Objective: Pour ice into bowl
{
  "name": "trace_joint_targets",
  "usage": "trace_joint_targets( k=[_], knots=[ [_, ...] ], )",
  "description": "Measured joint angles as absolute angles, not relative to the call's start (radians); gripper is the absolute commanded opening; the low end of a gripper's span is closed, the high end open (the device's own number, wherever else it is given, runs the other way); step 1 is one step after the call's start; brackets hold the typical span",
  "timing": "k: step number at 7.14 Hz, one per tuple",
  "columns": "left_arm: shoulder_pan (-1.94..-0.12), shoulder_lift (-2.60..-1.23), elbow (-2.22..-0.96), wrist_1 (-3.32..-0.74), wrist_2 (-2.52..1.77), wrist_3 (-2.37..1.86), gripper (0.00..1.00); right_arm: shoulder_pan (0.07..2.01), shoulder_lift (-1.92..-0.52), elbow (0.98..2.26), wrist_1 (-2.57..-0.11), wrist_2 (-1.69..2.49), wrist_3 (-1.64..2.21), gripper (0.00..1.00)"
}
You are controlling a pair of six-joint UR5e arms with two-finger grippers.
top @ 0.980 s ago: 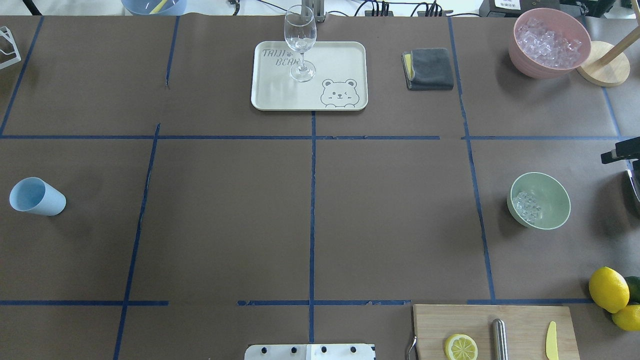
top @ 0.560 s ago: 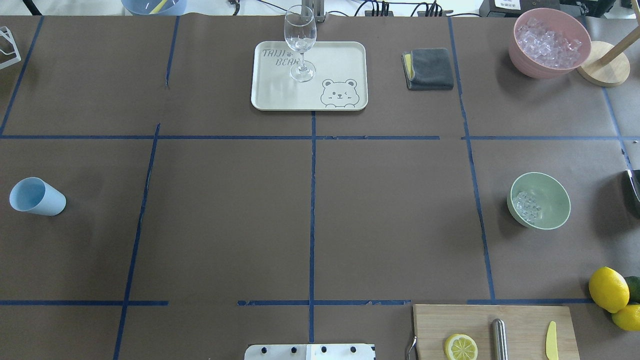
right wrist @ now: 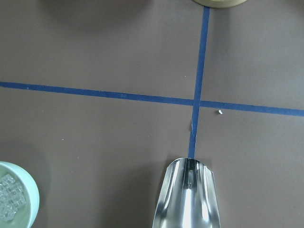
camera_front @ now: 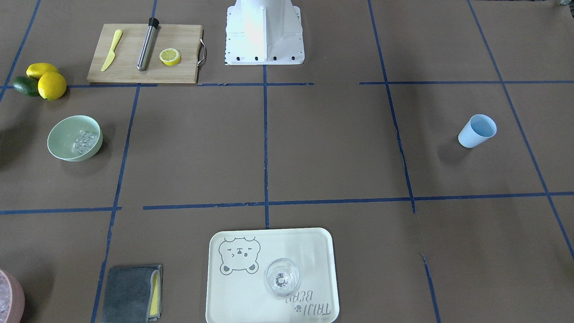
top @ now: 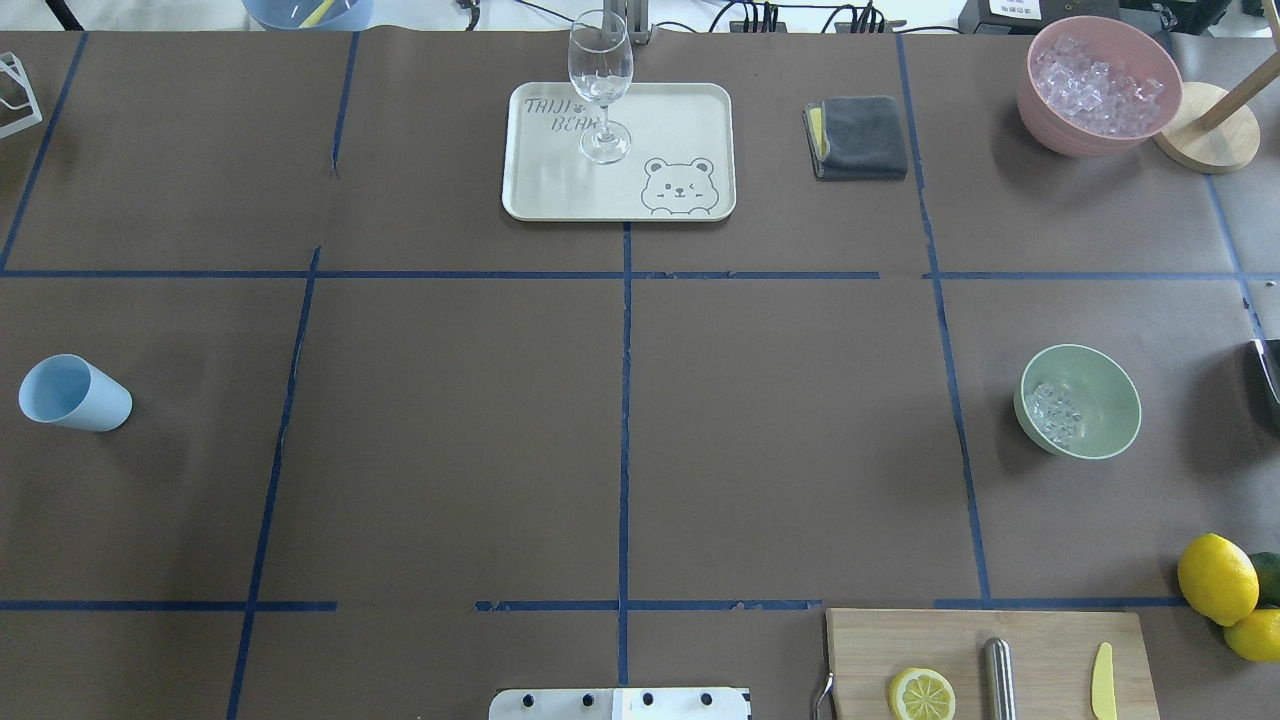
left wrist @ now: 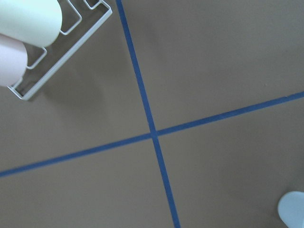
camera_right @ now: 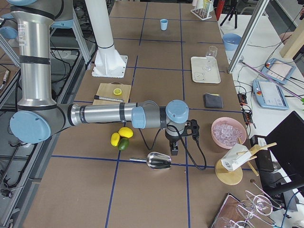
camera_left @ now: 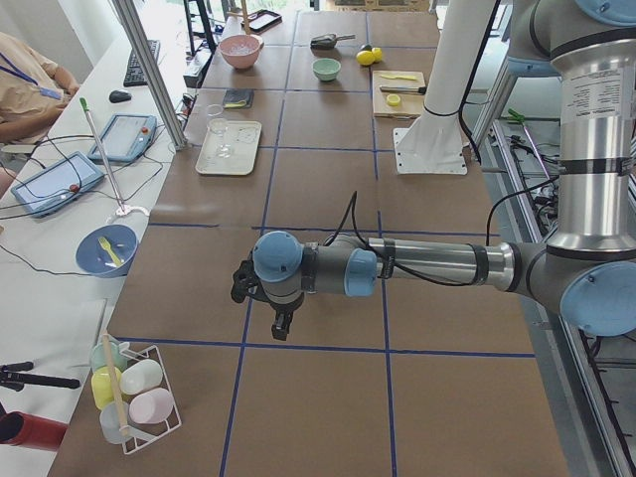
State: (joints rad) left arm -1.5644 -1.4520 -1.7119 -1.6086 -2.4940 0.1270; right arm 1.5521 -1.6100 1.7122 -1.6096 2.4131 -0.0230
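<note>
Ice (top: pixel 1055 412) in mint-green bowl (top: pixel 1102 383), robot's right side; pour looks done. Metal scoop (camera_right: pixel 159 161) lies on table near right gripper (camera_right: pixel 174 148). Left gripper (camera_left: pixel 281 326) far off. Open or closed: cannot tell, either one. Retract straight up, avoid nudging scoop, bowl.

— Where's the bowl?
— My bowl (top: pixel 1102 392), round, pale mint-green and matte, stands upright on the worktop, far out on my right side.
— And the ice?
— The ice (top: pixel 1055 413), a small cluster of clear glassy cubes, lies inside it, against the wall nearest the worktop's middle.
</note>
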Motion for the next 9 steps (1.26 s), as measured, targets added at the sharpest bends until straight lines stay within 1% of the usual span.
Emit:
trace_joint_targets(
  k=[3,9],
  knots=[
    [-1.566,-1.416,-1.706,-1.682,-2.485,0.127,1.00,1.552,-1.643,1.740,-1.624,2.411,-0.004,1.00],
    [-1.564,-1.424,-1.724,-1.667,-2.374,0.182,1.00,1.521,-1.603,1.766,-1.670,2.347,0.038,1.00]
  ],
)
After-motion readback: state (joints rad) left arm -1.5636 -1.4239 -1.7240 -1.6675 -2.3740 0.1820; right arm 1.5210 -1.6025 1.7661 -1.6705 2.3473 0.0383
